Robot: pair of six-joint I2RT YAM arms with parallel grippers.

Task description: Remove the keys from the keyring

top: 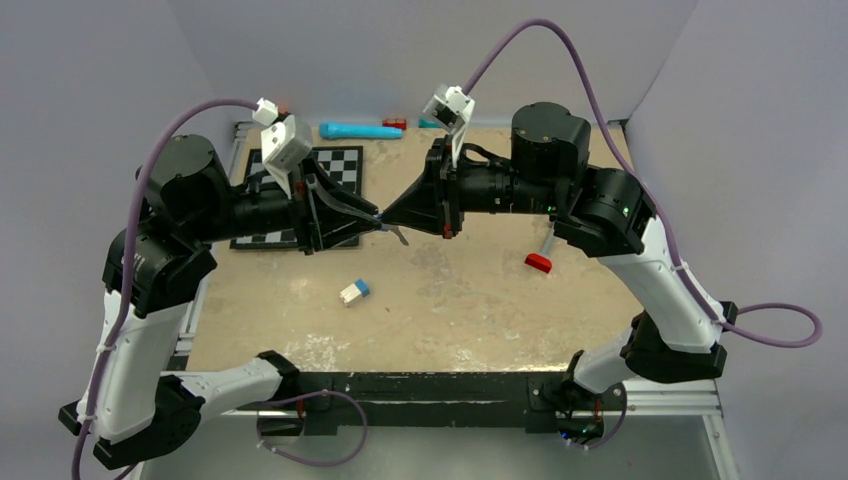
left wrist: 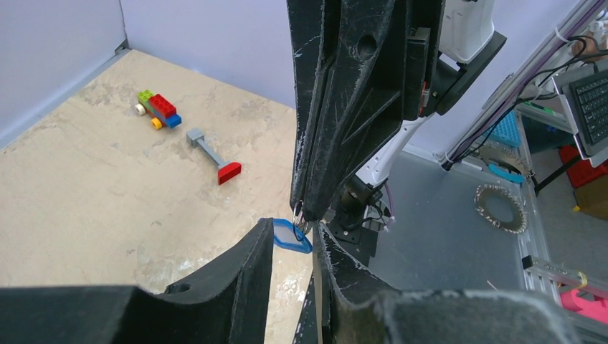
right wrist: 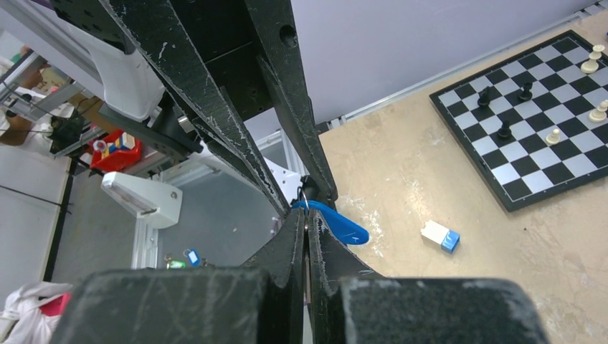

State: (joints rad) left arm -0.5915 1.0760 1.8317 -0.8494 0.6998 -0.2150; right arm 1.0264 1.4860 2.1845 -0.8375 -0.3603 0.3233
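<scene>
Above the table [top: 470, 300], left end effector [top: 374, 216] meets right end effector [top: 392, 222] at keys [left wrist: 290, 235].

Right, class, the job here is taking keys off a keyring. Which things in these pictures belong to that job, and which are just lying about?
Belongs to the job: blue key, keyring.

Just lying about: white-and-blue block, chessboard, red-tipped grey tool, blue tube, toy brick car.
</scene>
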